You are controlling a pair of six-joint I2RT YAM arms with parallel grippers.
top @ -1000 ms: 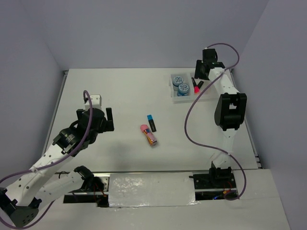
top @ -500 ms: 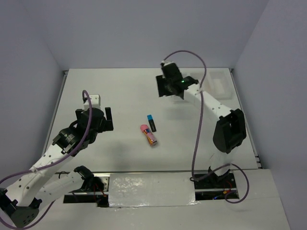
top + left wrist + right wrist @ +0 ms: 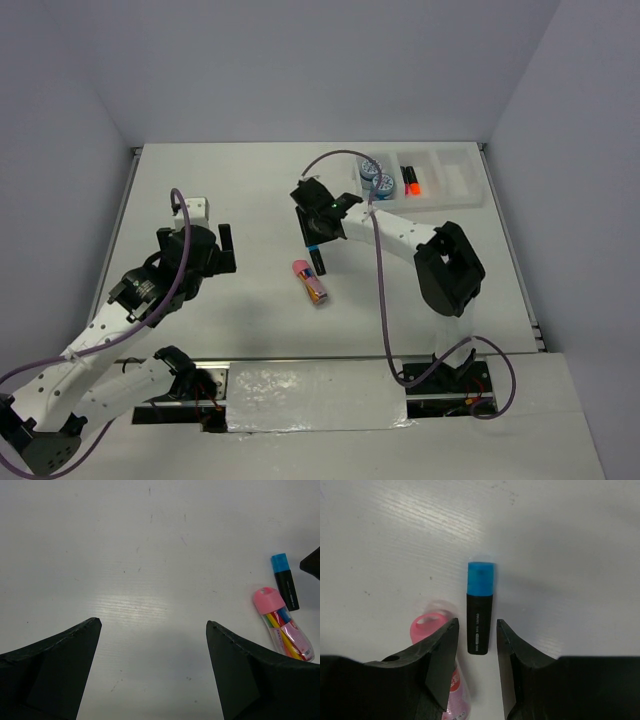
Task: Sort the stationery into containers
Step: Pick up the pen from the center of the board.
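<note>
A black highlighter with a blue cap (image 3: 316, 258) lies mid-table, beside the pink-capped tube of pens (image 3: 311, 282). My right gripper (image 3: 314, 236) is open just above the highlighter. In the right wrist view its jaws (image 3: 476, 630) straddle the black end of the highlighter (image 3: 480, 611), apart from it. The tube (image 3: 431, 626) is half hidden behind the left finger. The white tray (image 3: 478, 178) holds two blue-and-white rolls (image 3: 377, 177) in its left compartment and orange-pink capped highlighters (image 3: 411, 182) in the middle one. My left gripper (image 3: 226, 250) is open and empty; its wrist view (image 3: 152, 625) shows mostly bare table.
A small white block (image 3: 197, 208) sits on the left arm. The left wrist view shows the blue-capped highlighter (image 3: 285, 580) and tube of pens (image 3: 283, 623) at its right edge. The right arm's cable loops over the table near the tray.
My right arm has swung from the tray at the far right to the middle of the table, over the blue-capped highlighter. The left arm has not moved.
</note>
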